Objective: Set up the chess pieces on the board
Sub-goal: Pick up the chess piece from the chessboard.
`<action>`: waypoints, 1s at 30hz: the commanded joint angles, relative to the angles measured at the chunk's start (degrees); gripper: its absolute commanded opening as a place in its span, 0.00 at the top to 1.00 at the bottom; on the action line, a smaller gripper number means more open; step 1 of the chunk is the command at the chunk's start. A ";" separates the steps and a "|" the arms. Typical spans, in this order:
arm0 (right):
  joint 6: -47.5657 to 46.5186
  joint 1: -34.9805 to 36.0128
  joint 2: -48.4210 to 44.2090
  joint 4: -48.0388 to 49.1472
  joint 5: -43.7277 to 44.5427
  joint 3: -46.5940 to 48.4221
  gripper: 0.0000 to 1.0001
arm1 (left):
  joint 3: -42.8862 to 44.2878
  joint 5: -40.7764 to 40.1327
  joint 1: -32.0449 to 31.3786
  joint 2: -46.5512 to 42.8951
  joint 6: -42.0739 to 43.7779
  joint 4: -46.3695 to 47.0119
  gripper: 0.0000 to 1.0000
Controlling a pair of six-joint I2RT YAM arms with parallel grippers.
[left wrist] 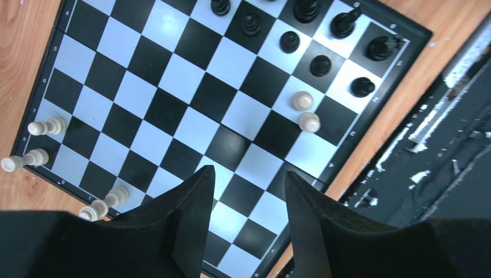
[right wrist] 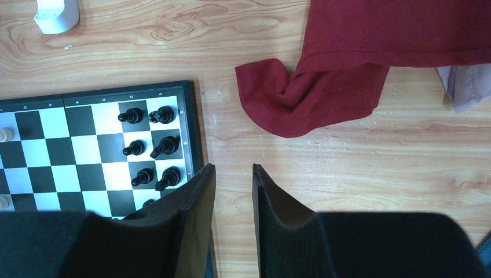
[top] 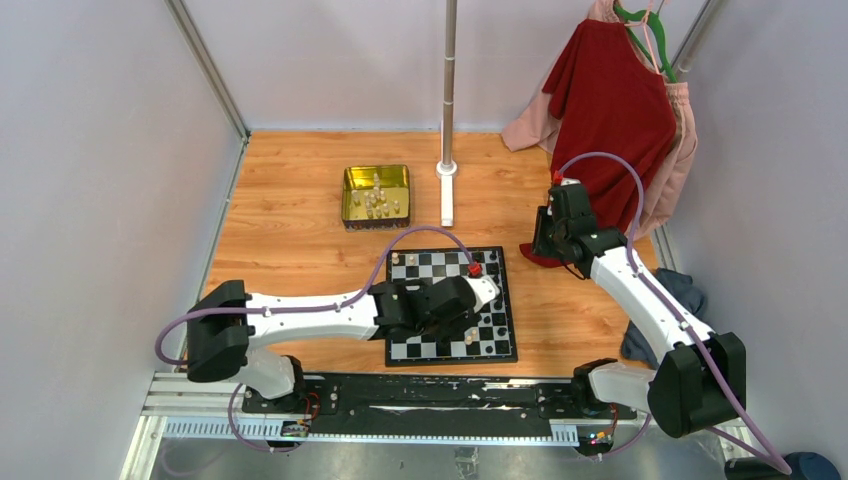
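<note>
Left gripper (left wrist: 248,174) is hovering over the board (left wrist: 173,75), fingers standing wide apart and holding nothing. Two cream pawns (left wrist: 302,101) are sitting close together at its 1 o'clock; black pieces (left wrist: 288,40) are clustering at 12 to 1 o'clock, and three cream pieces (left wrist: 49,125) are sitting by the board's edge at 9 o'clock. Right gripper (right wrist: 231,168) is hanging over bare table (right wrist: 347,191) just beside the board, fingers narrowly parted and empty, with a red cloth (right wrist: 301,98) lying at 1 o'clock. More cream pieces are sitting in the gold tin (top: 347,200), at the board's 11 o'clock.

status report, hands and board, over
Left hand open, empty, over the board. Right hand open, empty, beside it. Board partly set; cream pieces in gold tin. Red cloth clear of board.
</note>
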 commanded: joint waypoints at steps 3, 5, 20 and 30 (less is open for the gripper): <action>0.39 -0.69 -0.71 0.20 0.52 -0.88 0.66 | -1.58 1.91 -3.00 -2.78 -2.15 1.96 0.46; 0.34 -0.69 -0.70 0.24 0.61 -0.95 0.66 | -1.93 2.85 -3.80 -2.45 -3.07 3.14 0.46; 0.36 -0.69 -0.45 0.29 0.44 -0.96 0.66 | -2.99 3.65 -6.28 3.26 -7.13 11.17 0.47; 0.33 -0.63 -0.79 0.30 0.64 -1.25 0.66 | -2.80 1.47 -6.28 8.16 -8.62 15.12 0.49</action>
